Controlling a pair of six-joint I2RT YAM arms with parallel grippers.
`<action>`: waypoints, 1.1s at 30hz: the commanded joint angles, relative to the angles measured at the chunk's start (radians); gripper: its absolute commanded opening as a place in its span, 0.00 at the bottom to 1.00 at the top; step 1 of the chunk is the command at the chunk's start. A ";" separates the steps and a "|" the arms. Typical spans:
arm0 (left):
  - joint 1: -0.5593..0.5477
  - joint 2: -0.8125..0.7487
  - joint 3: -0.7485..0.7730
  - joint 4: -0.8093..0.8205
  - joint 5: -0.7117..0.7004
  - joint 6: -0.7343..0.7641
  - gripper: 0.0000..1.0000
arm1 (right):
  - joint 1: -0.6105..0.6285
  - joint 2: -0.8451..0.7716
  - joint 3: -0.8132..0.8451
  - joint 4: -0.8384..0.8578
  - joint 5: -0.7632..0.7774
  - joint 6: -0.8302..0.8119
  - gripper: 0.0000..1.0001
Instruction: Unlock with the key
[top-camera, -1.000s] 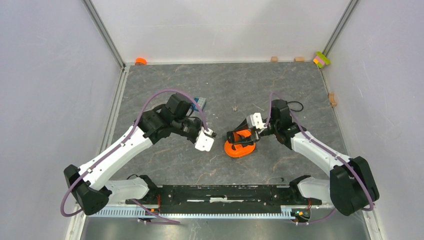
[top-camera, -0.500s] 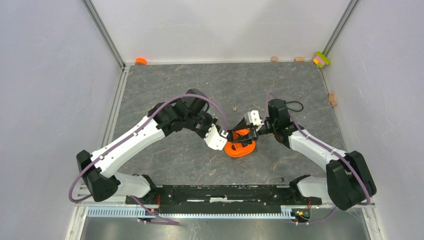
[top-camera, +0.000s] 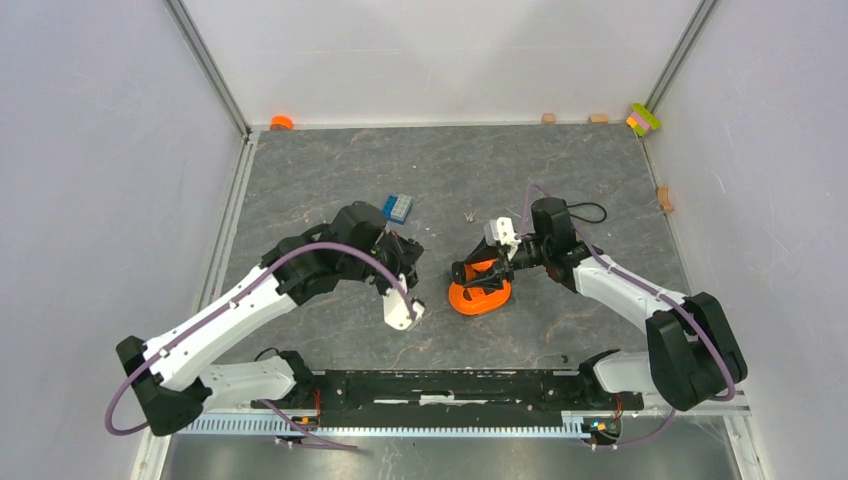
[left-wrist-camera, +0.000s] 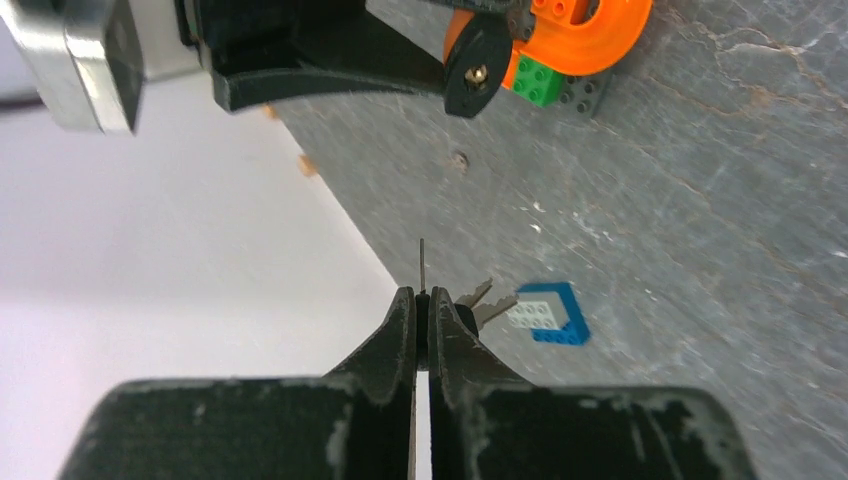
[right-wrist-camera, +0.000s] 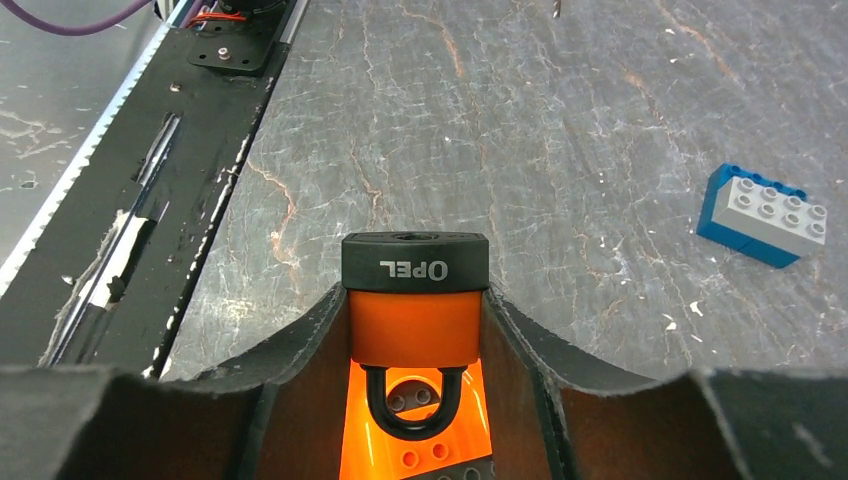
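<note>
My left gripper (left-wrist-camera: 421, 295) is shut on the key's black head. The key's thin silvery blade (left-wrist-camera: 421, 265) sticks out past the fingertips, edge-on, and two more silvery blades hang beside it. In the top view the left gripper (top-camera: 408, 258) is left of the padlock, apart from it. My right gripper (right-wrist-camera: 415, 300) is shut on the small orange padlock (right-wrist-camera: 415, 262), whose black end is marked OPEL. Its black shackle (right-wrist-camera: 415, 405) is held above the orange ring piece (top-camera: 480, 297). In the top view the right gripper (top-camera: 474, 271) holds it over the ring.
A blue and grey brick (top-camera: 399, 207) lies behind the left gripper and also shows in the left wrist view (left-wrist-camera: 548, 315). A black cable (top-camera: 593, 212) lies behind the right arm. Small blocks (top-camera: 548, 118) line the back wall. The black base rail (top-camera: 440, 385) runs along the near edge.
The left gripper went right up to the padlock half a second ago, then drew back left and turned. The right gripper has kept its hold on the padlock, shifting slightly.
</note>
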 joint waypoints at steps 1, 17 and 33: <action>-0.013 -0.075 -0.115 0.182 0.095 0.164 0.02 | 0.013 0.005 0.073 -0.049 -0.001 -0.006 0.00; -0.039 -0.198 -0.246 0.199 0.076 0.230 0.02 | 0.127 0.242 0.483 -0.847 -0.051 -0.551 0.00; -0.083 -0.251 -0.311 0.145 -0.008 0.198 0.02 | 0.132 0.277 0.504 -0.700 -0.038 -0.298 0.00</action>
